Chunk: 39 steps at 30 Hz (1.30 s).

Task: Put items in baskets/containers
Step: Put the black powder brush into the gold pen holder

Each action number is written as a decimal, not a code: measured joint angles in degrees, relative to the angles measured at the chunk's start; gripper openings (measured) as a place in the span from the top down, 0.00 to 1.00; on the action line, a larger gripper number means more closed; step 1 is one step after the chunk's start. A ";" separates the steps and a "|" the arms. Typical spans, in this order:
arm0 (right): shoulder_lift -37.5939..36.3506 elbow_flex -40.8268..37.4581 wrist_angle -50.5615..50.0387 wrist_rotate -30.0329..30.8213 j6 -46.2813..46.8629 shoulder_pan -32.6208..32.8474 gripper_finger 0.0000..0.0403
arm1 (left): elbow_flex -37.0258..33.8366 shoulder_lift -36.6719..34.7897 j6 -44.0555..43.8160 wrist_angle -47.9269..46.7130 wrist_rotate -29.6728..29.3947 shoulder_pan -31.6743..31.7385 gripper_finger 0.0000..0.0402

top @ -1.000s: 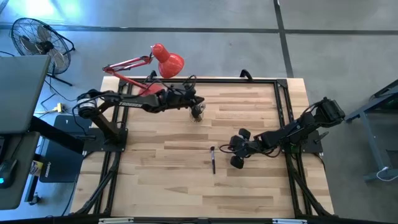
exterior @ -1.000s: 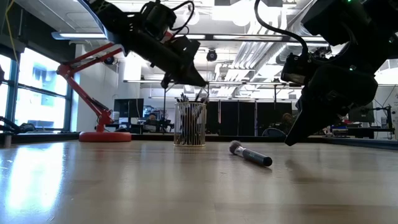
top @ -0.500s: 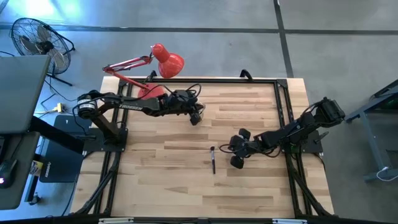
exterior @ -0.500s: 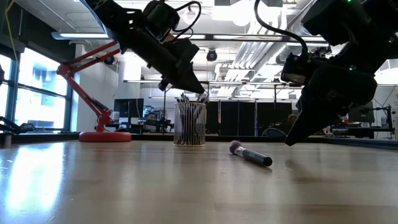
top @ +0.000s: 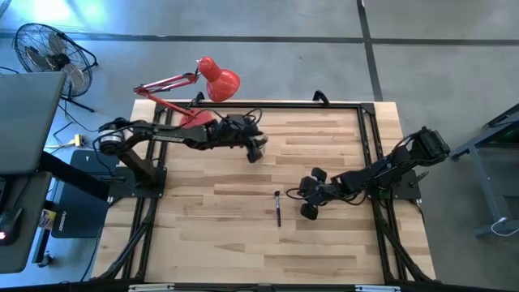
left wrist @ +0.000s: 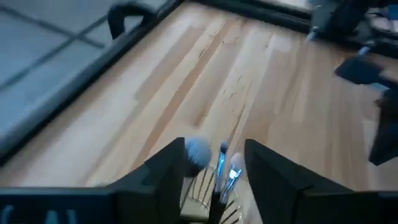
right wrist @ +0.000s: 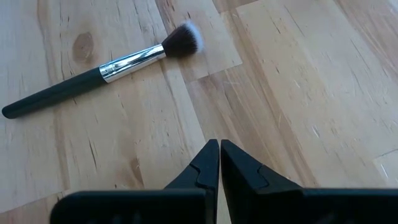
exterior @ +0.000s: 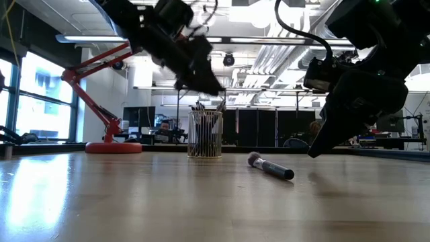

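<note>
The left gripper (top: 258,148) hangs directly above the gold wire cup (exterior: 205,134), which stands on the far half of the wooden table (top: 211,227), left of centre and just right of the red desk lamp (top: 212,81). In the left wrist view the two dark fingers (left wrist: 163,168) stand apart with a clear gap between them, and nothing is clamped in that gap. The brushes in the cup (left wrist: 214,163) show through the gap, tips upward: one rounded pale head and two narrower pale tips. In the low view the same brushes rise as a dark bundle above the cup rim, just under the left gripper.

The right gripper (top: 306,199) hangs low over the table, right of centre. In the right wrist view its fingertips (right wrist: 207,157) are pressed together, with only a thin seam between them, and they hold nothing.

One loose brush (top: 278,207) lies flat on the table just left of the right gripper, well apart from the cup and nearer than it. It has a dark handle, a pale metal ferrule and a fluffy dark head with a white tip. In the high view it runs roughly near to far, with the head at the far end. In the low view it lies between the cup and the right gripper, touching neither.
</note>
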 joint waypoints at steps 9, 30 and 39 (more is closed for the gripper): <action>0.00 0.01 0.12 0.07 0.00 0.00 0.97 | 8.20 -3.50 2.28 -12.34 3.15 -3.32 0.54; 0.00 0.00 1.22 0.93 0.89 0.02 0.97 | -18.78 -16.88 -5.94 -5.02 -1.03 -20.46 0.99; 0.00 0.02 5.14 1.85 0.57 0.02 0.97 | -36.41 -30.19 -0.69 11.60 -1.73 -21.83 0.99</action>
